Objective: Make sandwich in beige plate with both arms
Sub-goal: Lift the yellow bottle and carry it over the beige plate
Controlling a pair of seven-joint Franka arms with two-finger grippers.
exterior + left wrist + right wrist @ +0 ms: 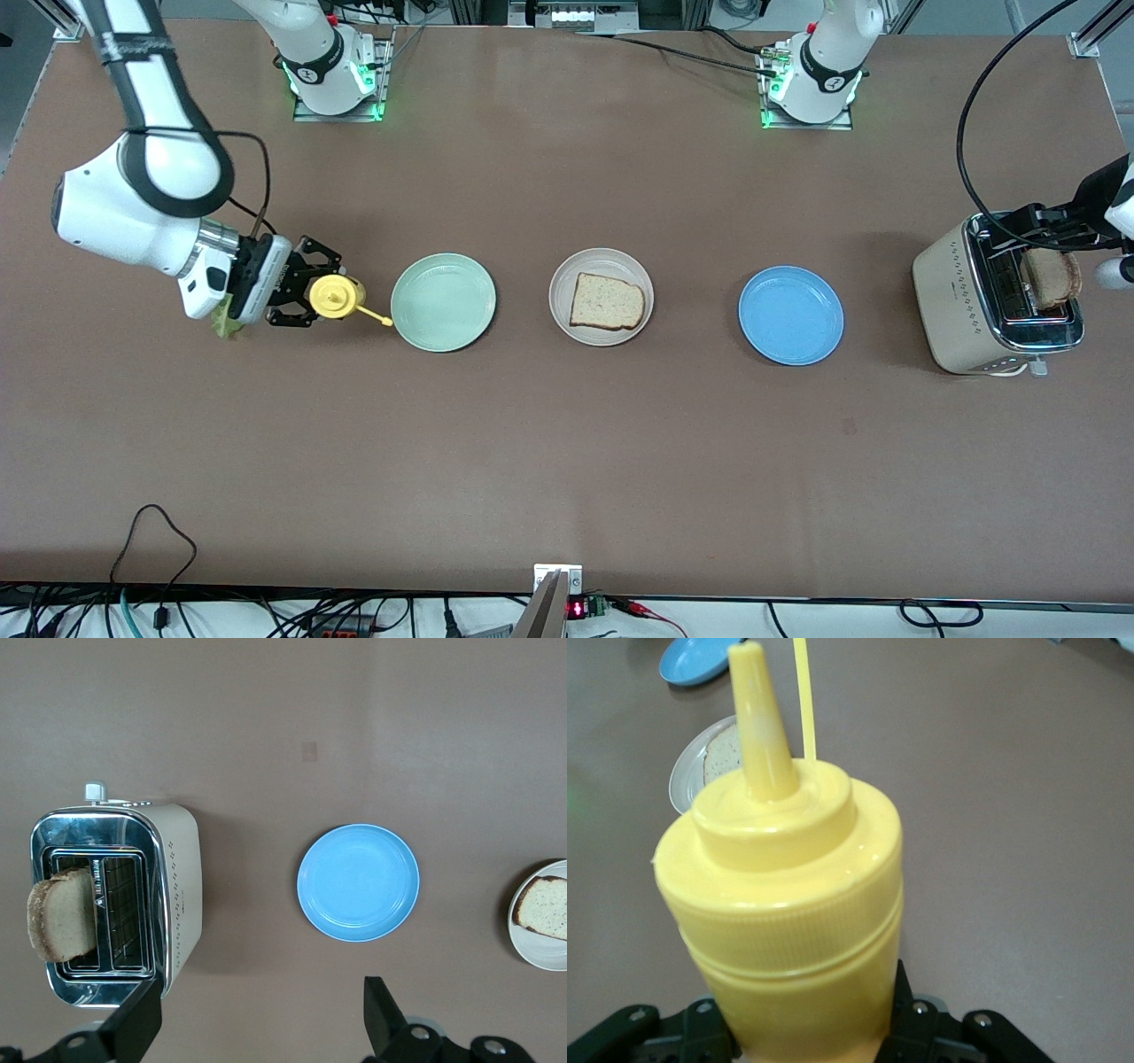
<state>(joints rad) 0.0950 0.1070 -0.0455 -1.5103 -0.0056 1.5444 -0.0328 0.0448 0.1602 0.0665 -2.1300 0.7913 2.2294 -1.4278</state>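
Brown counter (567,443), three plates in a row across its middle: mint green plate (443,302) toward the right arm's end, beige plate (601,296) at centre, blue plate (790,315) toward the left arm's end. On the beige plate, a single bread slice (606,301), uncovered. Near the counter's edge at the left arm's end, a cream toaster (961,306) with chrome top, a second slice (1052,277) standing tilted out of one slot. Over that toaster, the left claw (257,1019), fingers spread wide, gripping nothing; toaster, blue plate and part of the beige plate all seen below it in the left wrist view. Toward the right arm's end of the counter, just beside the mint green plate, the right claw (310,297) pinching a yellow squeeze bottle (335,295) around its body, nozzle (760,726) uncapped, thin cap strap (804,700) trailing toward the green plate. Under the right wrist, a scrap of green lettuce (227,326) on the counter, mostly hidden.
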